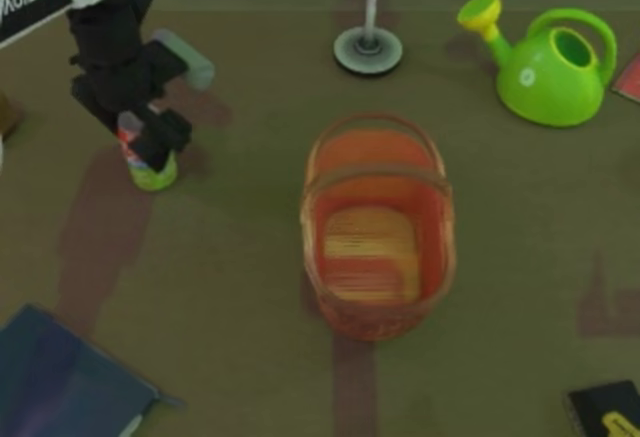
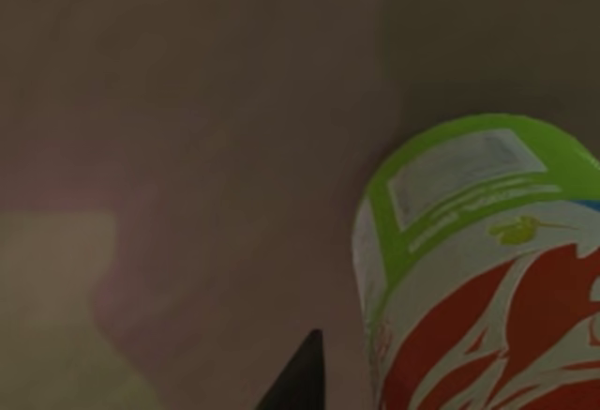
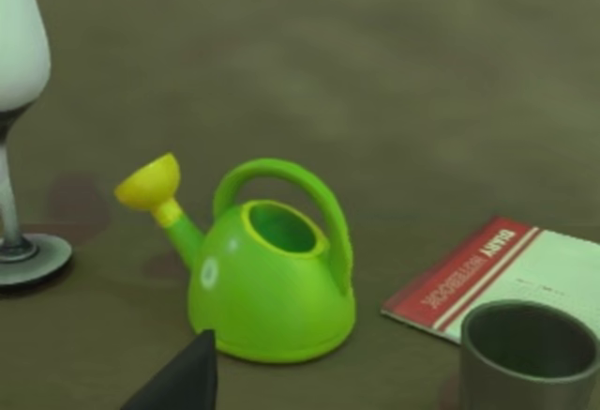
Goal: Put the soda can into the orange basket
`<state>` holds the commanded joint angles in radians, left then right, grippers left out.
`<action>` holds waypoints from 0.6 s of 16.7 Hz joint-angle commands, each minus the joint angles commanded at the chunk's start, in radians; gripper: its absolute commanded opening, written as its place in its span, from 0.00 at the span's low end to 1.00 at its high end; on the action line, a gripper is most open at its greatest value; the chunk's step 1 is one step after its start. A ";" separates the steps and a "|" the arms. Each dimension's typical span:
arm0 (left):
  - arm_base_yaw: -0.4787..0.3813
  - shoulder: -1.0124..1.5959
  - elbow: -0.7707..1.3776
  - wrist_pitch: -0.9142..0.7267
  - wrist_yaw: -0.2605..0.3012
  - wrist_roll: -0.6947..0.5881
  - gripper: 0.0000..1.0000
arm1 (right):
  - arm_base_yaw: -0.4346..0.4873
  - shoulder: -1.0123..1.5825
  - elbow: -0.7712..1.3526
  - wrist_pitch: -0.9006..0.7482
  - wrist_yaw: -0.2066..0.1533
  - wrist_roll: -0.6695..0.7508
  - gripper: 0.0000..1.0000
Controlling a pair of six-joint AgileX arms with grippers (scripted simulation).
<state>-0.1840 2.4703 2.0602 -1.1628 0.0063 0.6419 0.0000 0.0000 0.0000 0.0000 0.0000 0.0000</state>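
The soda can (image 1: 152, 169), red above and lime-green below, stands near the table's left side, well to the left of the orange basket (image 1: 376, 225). My left gripper (image 1: 147, 149) comes down over the can's top and holds it, hiding the silver top. In the left wrist view the soda can (image 2: 478, 269) is close up at the lower right, and one dark fingertip (image 2: 302, 377) stands right beside it. The woven oval basket has an arched handle and shows only its yellowish slatted bottom. My right arm is parked out of the top view.
A green watering can (image 1: 550, 67) with a yellow spout sits at the back right, with a wine glass (image 1: 369, 47) behind the basket. A dark blue book (image 1: 60, 382) lies at the front left. The right wrist view shows a red-edged booklet (image 3: 487, 279) and a grey cup (image 3: 530, 358).
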 joint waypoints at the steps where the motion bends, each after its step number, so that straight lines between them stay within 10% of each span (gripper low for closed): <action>1: 0.000 0.000 0.000 0.000 0.000 0.000 0.40 | 0.000 0.000 0.000 0.000 0.000 0.000 1.00; 6: 0.000 0.000 0.000 0.000 0.000 0.000 0.02 | 0.000 0.000 0.000 0.000 0.000 0.000 1.00; 10: 0.000 0.000 0.000 0.000 0.000 0.000 0.00 | 0.000 0.000 0.000 0.000 0.000 0.000 1.00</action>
<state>-0.1840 2.4703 2.0602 -1.1628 0.0063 0.6419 0.0000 0.0000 0.0000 0.0000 0.0000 0.0000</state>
